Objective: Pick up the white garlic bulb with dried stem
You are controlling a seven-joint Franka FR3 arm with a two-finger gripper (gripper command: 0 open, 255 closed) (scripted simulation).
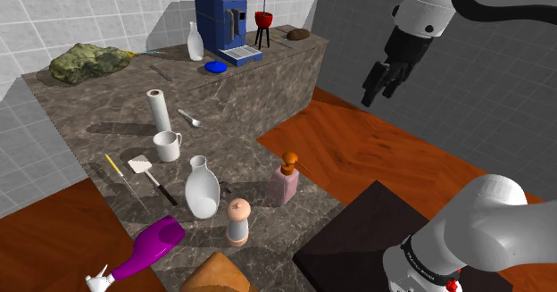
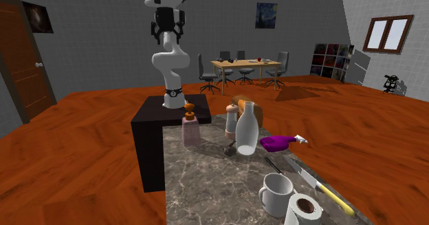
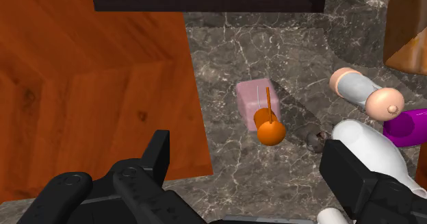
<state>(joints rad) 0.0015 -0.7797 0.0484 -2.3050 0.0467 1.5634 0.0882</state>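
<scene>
Two black fingers [image 3: 156, 157] of the all-black gripper [image 1: 378, 92], upper right in the shoulder view, spread wide, holding and touching nothing.

— Where is the small, dark-grey, lumpy garlic bulb [image 3: 315, 140]?
— It lies on the marbled counter [image 3: 226, 51], just beside the white vase [image 3: 366, 147] and near the pink soap bottle [image 3: 254, 101]. Its stem is too small to tell.

Veined marble counter [image 1: 98, 112]; glossy wood floor [image 1: 375, 147]

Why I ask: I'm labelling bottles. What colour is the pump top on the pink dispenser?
The pump top is orange, clearest in the wrist view.
</scene>
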